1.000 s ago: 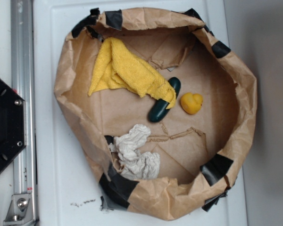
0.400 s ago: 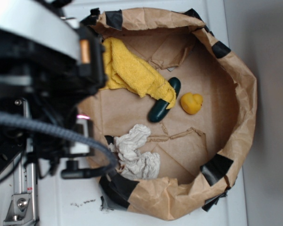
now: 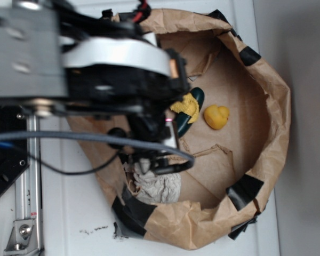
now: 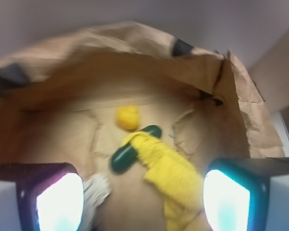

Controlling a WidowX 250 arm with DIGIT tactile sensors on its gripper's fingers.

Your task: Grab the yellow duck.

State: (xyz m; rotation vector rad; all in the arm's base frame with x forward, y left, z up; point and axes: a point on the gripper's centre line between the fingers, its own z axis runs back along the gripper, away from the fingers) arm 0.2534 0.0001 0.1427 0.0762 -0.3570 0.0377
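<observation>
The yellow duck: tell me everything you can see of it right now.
The yellow duck is a small, smooth, rounded yellow-orange toy that looks like rubber. It sits free on the brown paper floor of the bag, just beside the dark green oblong, apart from it. Nothing grips it. The wrist view shows it blurred, beyond the open end effector.

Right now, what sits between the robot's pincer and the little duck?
In the wrist view, the dark green oblong with the yellow towel draped over it lies between the open pincer and the yellow duck.

yellow duck (image 3: 216, 117) on brown paper
</observation>
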